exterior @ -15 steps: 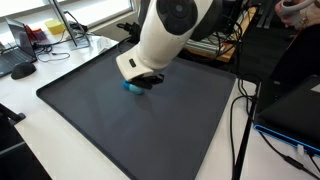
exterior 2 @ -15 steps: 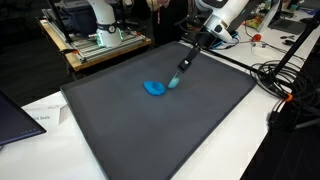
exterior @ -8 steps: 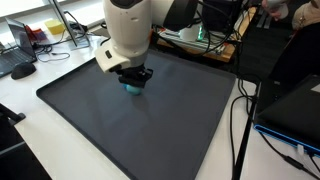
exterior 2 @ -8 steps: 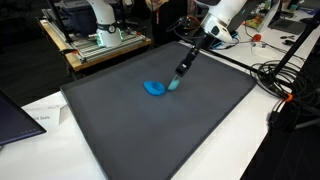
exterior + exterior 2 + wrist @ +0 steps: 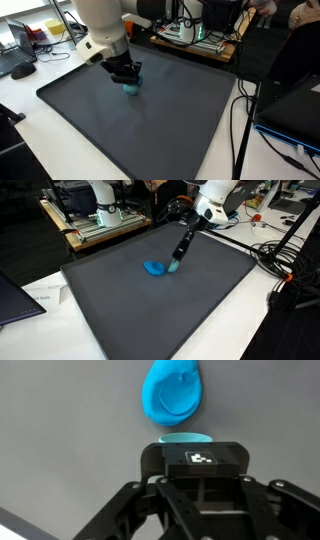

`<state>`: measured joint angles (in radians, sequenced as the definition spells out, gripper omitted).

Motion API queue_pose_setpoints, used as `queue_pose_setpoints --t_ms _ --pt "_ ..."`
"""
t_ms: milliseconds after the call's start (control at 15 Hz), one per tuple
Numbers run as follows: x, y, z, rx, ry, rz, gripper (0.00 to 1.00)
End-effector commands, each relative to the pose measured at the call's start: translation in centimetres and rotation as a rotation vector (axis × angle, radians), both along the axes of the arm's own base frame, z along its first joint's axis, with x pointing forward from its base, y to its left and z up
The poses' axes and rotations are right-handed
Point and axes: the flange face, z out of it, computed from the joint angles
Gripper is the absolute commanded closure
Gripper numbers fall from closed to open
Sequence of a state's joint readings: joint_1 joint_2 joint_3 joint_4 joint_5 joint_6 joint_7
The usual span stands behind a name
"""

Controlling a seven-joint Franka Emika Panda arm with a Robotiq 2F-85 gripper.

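Your gripper (image 5: 177, 259) is set over the dark mat (image 5: 130, 310), reaching down at a slant from the white wrist. The jaws are drawn in on a small teal cylinder (image 5: 174, 266), which sits at their tips. Whether its base touches the mat or rides above it cannot be told from any view.

In the wrist view the teal cylinder shows only as a curved rim, directly ahead of the black block with the printed marker (image 5: 203, 458). The rest of it is hidden behind that block.

A bright blue, rounded, dish-like object (image 5: 154, 268) lies flat on the mat just beside the teal cylinder. In the wrist view it sits straight ahead of the cylinder, with a narrow strip of mat between the two. In an exterior view the arm (image 5: 105, 25) covers it.

The mat rests on a white table (image 5: 262, 330). A sheet of paper (image 5: 40, 298) lies off one corner of the mat, and black cables (image 5: 285, 265) trail beside its far edge.
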<state>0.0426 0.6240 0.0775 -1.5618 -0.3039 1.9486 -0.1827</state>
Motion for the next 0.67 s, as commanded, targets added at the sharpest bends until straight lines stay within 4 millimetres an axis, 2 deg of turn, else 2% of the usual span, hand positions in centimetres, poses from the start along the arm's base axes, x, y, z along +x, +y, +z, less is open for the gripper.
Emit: queue_pose_setpoints --t_ms 0,600 --pt "-0.3 -2.7 -0.4 0.093 -0.023 0.014 0.78" --pt "-0.5 -8.7 -0.1 0.266 -0.043 -0.018 0.78"
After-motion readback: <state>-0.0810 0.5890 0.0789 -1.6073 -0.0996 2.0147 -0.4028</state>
